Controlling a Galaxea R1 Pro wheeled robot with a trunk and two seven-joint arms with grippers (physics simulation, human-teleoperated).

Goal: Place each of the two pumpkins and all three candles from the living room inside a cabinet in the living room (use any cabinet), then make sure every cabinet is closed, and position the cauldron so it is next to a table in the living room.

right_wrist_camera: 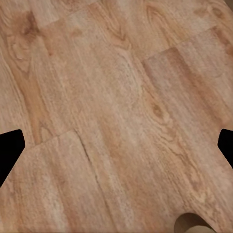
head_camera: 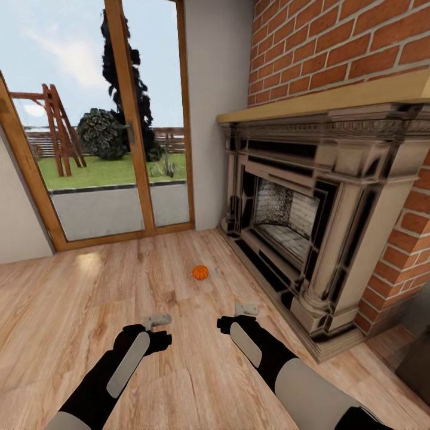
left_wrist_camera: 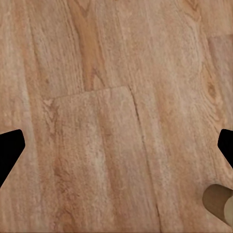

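One pumpkin (head_camera: 200,272) lies on the wooden floor (head_camera: 89,310) near the fireplace (head_camera: 310,227), ahead of the left gripper (head_camera: 156,322) and right gripper (head_camera: 246,310), both spread wide and empty.

I count one pumpkin (head_camera: 200,272) on the floor in front of the fireplace (head_camera: 310,221), one fireplace, and my two grippers, left (head_camera: 156,322) and right (head_camera: 246,309).

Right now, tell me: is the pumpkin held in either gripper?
No. The pumpkin lies on the wooden floor near the fireplace, ahead of both the left gripper and right gripper.
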